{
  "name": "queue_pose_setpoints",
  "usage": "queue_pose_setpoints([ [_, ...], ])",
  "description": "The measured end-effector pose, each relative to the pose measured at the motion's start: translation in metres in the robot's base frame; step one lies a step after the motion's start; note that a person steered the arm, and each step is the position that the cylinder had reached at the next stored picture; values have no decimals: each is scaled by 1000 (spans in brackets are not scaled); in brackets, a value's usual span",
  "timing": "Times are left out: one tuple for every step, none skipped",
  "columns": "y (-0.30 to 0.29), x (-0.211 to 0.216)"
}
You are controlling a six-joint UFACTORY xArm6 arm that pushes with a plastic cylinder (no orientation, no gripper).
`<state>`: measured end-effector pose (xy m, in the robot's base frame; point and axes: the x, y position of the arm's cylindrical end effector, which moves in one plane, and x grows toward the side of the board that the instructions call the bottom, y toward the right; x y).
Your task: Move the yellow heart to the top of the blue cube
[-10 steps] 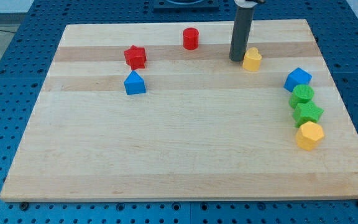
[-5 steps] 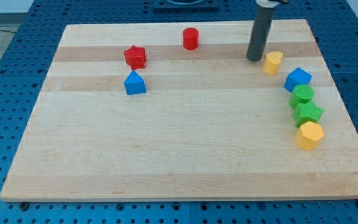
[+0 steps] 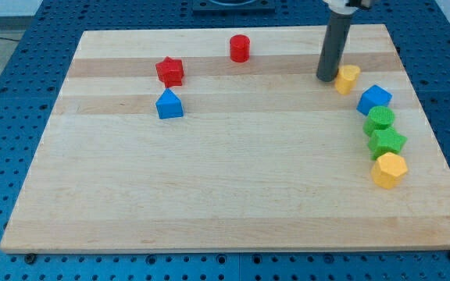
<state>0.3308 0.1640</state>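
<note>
The yellow heart (image 3: 348,78) lies near the board's upper right. My tip (image 3: 326,78) touches its left side, with the dark rod rising above. The blue cube (image 3: 374,99) sits just below and right of the heart, a small gap between them. The heart is up and to the left of the cube.
Below the blue cube stand a green cylinder (image 3: 380,119), a green star (image 3: 387,142) and a yellow hexagon (image 3: 389,169) in a column. A red cylinder (image 3: 240,48), a red star (image 3: 169,71) and a blue triangular block (image 3: 169,104) sit at upper left. The wooden board (image 3: 209,187) has its right edge close by.
My tip has moved right and pushed the yellow heart with it, from about the board's upper middle-right to close beside the blue cube. The other blocks have not moved.
</note>
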Motion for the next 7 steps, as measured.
queue_pose_setpoints([
  [13,0],
  [13,0],
  [22,0],
  [31,0],
  [34,0],
  [35,1],
  [35,-3],
])
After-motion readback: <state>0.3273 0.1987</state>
